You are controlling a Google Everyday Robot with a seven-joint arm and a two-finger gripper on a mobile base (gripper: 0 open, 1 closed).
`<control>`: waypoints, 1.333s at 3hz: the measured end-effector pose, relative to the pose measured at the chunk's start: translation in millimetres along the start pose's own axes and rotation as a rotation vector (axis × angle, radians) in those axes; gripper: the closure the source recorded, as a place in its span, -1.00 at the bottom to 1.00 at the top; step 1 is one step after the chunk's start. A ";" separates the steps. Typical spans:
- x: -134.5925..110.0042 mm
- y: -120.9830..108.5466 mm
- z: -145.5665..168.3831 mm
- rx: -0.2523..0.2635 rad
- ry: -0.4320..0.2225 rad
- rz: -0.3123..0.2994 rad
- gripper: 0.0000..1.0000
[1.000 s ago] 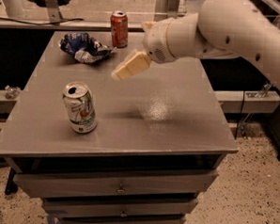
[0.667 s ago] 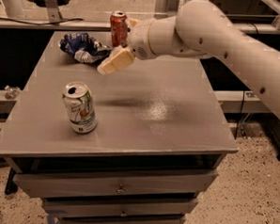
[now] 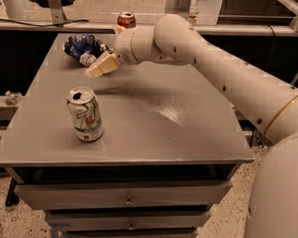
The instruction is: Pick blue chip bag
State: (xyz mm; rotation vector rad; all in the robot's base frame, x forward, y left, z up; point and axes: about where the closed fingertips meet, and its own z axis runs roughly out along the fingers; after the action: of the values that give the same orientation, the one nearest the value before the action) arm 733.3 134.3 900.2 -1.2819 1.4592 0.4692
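Note:
The blue chip bag (image 3: 83,46) is a crumpled dark-blue foil bag with white and silver patches, lying at the far left of the grey table (image 3: 154,116). My gripper (image 3: 102,66), with cream fingers, hangs just to the right of the bag and slightly nearer the camera, close to its edge. The white arm reaches in from the right and hides the bag's right end.
A green-and-white can (image 3: 85,113) stands upright at the front left of the table. A red can (image 3: 126,19) stands at the far edge, partly behind the arm. The table has drawers (image 3: 127,200) below its front edge.
The gripper has moved left and away from the camera, from mid-table to right beside the blue chip bag. The cans and bag have not moved.

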 end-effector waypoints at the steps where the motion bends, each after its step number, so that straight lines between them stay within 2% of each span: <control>1: 10.2 -6.6 33.0 0.002 -0.004 0.014 -1.00; 2: 21.5 -18.4 50.5 0.027 -0.008 0.041 -0.65; 3: 30.1 -22.5 53.9 0.048 -0.011 0.053 -0.19; 4: 33.3 -22.6 44.4 0.070 -0.012 0.050 0.28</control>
State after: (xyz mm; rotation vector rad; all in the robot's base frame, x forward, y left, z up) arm 778.8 148.4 863.7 -1.1879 1.4872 0.4546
